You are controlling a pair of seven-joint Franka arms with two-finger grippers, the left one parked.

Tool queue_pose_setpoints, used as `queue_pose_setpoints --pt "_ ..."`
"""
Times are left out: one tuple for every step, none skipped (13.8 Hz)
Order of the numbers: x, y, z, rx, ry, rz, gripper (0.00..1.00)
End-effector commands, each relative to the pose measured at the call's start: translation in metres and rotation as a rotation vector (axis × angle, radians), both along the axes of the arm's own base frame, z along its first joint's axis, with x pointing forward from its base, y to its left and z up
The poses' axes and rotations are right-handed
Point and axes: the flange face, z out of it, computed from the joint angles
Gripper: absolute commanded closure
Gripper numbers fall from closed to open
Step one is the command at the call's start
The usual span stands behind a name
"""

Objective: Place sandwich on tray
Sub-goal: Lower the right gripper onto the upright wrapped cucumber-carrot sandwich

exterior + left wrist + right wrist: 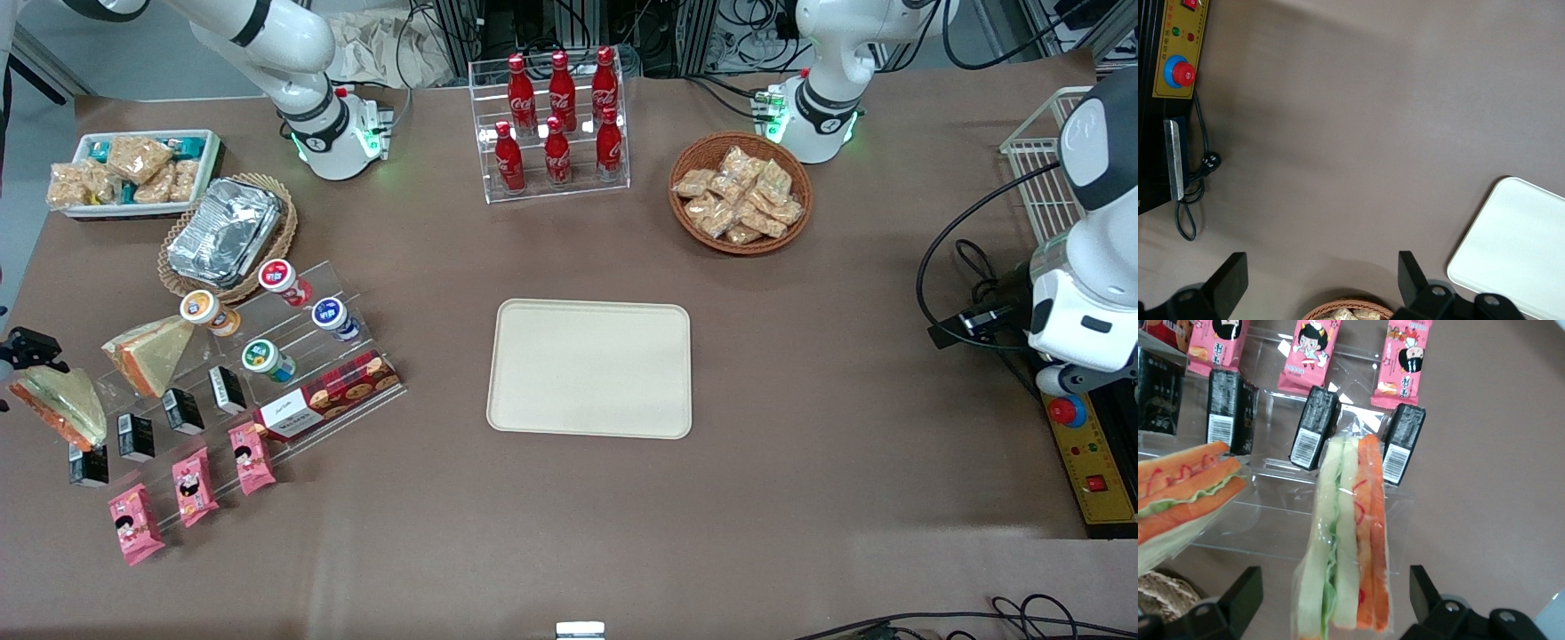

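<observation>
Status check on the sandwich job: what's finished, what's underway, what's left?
Done: nothing delivered; the tray holds nothing. In hand: the gripper is open at the working arm's end of the table, its fingers still well above the sandwich on the clear display stand, not closed on it. Left: lower, close, lift, carry it to the tray and release.

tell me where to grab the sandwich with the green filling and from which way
Grip the sandwich across its two flat bread faces, coming down from above. It stands on edge on the clear display step, layered edge facing up, and the gripper is still well above it with open jaws. The other wedge sits close beside.
</observation>
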Motion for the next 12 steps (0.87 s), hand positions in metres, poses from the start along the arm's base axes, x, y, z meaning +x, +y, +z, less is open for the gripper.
queue_pose_setpoints --pt "0.007 -0.003 -0.014 -0.013 0.008 0.016 0.02" --pt "0.008 -0.003 -0.017 -0.011 0.01 0.015 0.02" --pt "0.008 -0.003 -0.02 -0.008 0.014 0.013 0.02" --pt "0.008 -0.003 -0.024 -0.006 0.017 0.012 0.02" --pt "0.008 -0.003 -0.026 -0.004 0.021 0.011 0.04" --pt "0.008 -0.003 -0.029 -0.001 0.025 0.01 0.06" --pt "0.009 -0.002 -0.031 0.001 0.029 0.011 0.07" --pt "0.008 -0.003 -0.033 0.002 0.032 0.007 0.11" --pt "0.008 -0.003 -0.034 0.003 0.035 0.005 0.19" --pt "0.008 -0.003 -0.034 0.003 0.035 0.008 0.31" --pt "0.008 -0.004 -0.035 0.006 0.035 0.009 0.41" --pt "0.007 -0.005 -0.035 0.008 0.034 0.006 0.5"
